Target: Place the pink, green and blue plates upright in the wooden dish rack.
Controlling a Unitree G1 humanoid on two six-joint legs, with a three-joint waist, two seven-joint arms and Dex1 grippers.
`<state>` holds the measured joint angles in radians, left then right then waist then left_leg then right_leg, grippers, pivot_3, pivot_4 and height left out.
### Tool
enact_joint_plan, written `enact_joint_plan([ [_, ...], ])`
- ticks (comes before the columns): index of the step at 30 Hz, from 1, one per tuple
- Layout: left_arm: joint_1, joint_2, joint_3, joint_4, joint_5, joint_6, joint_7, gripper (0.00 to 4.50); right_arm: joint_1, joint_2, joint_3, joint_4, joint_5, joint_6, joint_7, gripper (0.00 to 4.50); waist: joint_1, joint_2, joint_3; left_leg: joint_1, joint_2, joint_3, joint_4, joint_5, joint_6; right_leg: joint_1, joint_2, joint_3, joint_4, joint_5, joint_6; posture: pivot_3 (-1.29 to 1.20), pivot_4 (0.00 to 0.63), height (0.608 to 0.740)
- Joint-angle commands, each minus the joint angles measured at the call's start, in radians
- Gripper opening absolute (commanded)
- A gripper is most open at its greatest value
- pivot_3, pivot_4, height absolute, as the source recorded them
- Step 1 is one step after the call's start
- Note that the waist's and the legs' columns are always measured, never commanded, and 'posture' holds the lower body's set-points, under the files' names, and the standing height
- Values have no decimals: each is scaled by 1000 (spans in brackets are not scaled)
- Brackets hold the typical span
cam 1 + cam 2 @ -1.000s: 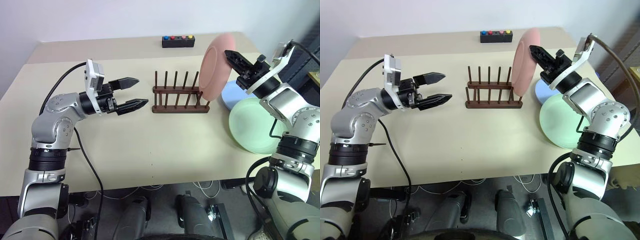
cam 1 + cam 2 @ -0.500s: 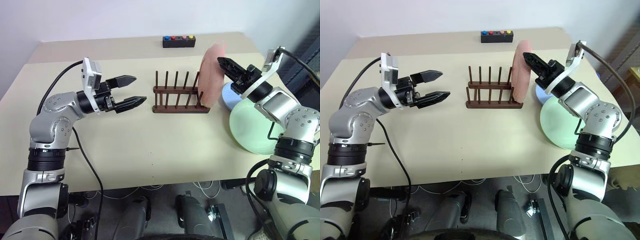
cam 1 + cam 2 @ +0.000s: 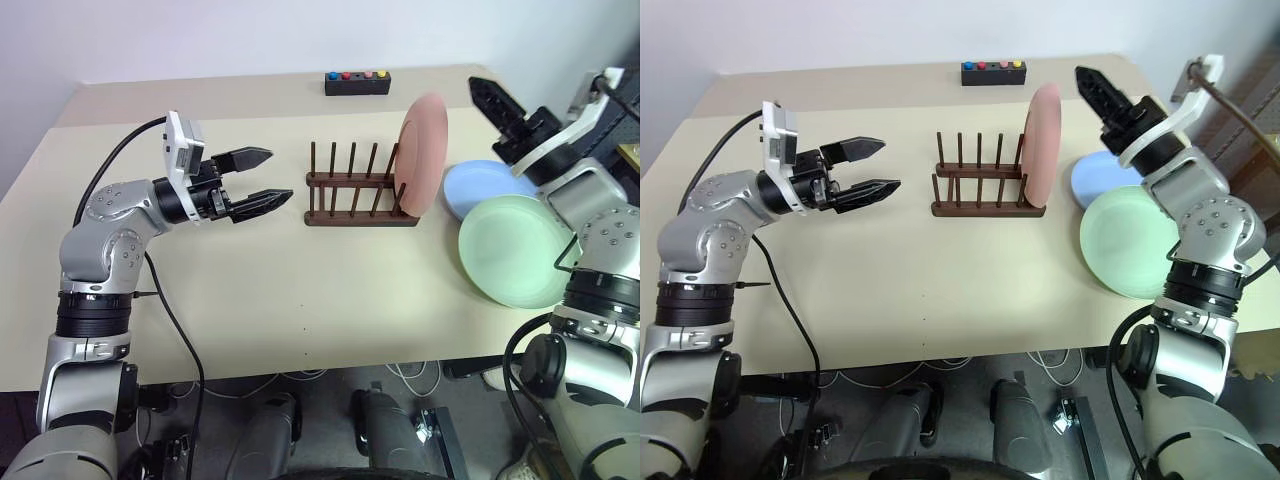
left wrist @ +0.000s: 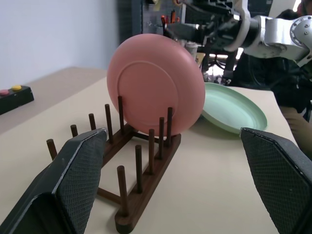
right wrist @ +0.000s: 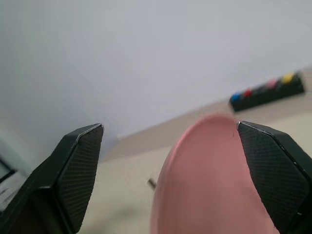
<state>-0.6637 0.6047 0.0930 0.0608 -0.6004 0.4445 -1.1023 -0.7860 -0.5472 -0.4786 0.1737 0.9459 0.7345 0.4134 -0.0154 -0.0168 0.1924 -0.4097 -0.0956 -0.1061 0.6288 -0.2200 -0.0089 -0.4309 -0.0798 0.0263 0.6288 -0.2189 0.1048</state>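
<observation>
The pink plate [image 3: 424, 152] stands on edge in the right end of the wooden dish rack [image 3: 352, 196], leaning slightly against the pegs. On the table to the rack's right, the blue plate [image 3: 482, 186] lies flat with the green plate [image 3: 515, 250] partly on top of it. My right gripper [image 3: 487, 95] is open and hangs above and to the right of the pink plate, apart from it. Left of the rack, my left gripper [image 3: 280, 175] is open and empty, pointing level at the rack. In the left wrist view the pink plate [image 4: 156, 83] sits in the rack's far slots.
A small black box with coloured buttons [image 3: 356, 82] sits near the table's back edge behind the rack. The beige table [image 3: 300, 290] has bare room in front of the rack. The green plate lies close to the table's right front edge.
My right gripper has opened, let go of the pink plate and drawn back up and to the right. The plate now stands alone in the rack. The left arm has stayed still.
</observation>
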Motion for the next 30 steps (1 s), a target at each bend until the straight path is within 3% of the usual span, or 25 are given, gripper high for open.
enact_joint_plan([
  [1, 10, 33, 2, -54, -35, 15, -78, 4500, 12, -118, -1, -86, -66, -28, 43, 4477, 4, 0, 0, 0, 0, 0, 0, 0, 0, 0, 0, 0, 0, 0, 0, 0, 150, 740],
  [6, 22, 73, -16, -56, -31, 16, -179, 4500, 133, -272, -5, -161, -95, 50, 94, 4477, 3, 0, 0, 0, 0, 0, 0, 0, 1, 1, -1, 0, -2, 0, 0, 0, 150, 740],
  [12, 18, 46, -38, -72, -52, 27, -225, 4500, 314, -404, 11, -284, -146, 142, 132, 4477, 2, 0, 0, 0, 0, 0, 0, -1, 1, 1, -2, 0, -2, 0, 0, 0, 150, 740],
  [17, 10, 31, -106, -71, -16, 10, -285, 4500, 654, -570, -39, -573, -128, 289, 273, 4477, 7, 1, 0, -1, 1, 0, 0, -1, 2, 1, -2, -1, -3, -1, 0, 0, 150, 740],
  [23, -24, -13, -132, -41, 21, -51, -287, 4500, 866, -601, -24, -684, -227, 298, 291, 4477, 8, 1, 0, -1, 2, 0, 3, -2, 2, 5, -1, -2, -10, -2, -3, 0, 150, 740],
  [26, -25, -24, -141, -38, 38, -73, -288, 4500, 859, -557, -10, -689, -225, 307, 258, 4477, 7, 1, 0, -1, 2, 1, 2, -2, 3, 5, -2, -1, -11, -2, -2, 0, 150, 740],
  [30, -26, -22, -141, -33, 42, -80, -290, 4500, 959, -611, 122, -682, -413, 199, 246, 4477, 10, 1, 0, -1, 2, 0, 2, -2, 3, 5, -1, -2, -11, -1, 0, 0, 150, 740],
])
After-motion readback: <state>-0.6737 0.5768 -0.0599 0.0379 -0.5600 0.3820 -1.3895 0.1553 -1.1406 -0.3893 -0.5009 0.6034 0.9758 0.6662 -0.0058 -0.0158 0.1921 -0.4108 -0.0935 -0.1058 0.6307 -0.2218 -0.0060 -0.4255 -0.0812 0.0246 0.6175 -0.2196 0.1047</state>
